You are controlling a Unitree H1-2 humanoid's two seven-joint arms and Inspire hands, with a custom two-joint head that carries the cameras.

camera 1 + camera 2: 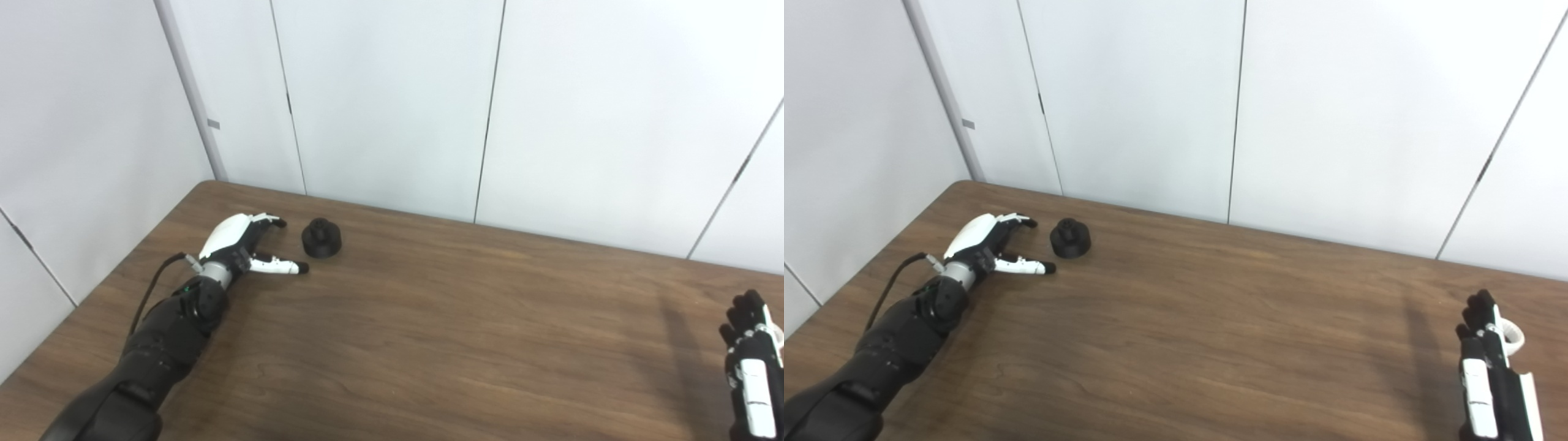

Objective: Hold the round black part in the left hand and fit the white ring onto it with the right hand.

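Note:
The round black part stands on the wooden table at the far left, with a small knob on top. My left hand lies just to its left, open, with fingers and thumb spread toward the part but a small gap short of it. At the right edge, my right hand stands on edge near the table's front, its fingers stretched forward. The white ring lies on the table right beside those fingers, partly hidden behind them. Nothing is closed around the ring.
White wall panels run along the table's far edge and left side. A black cable loops off the left wrist. Bare wood stretches between the two hands.

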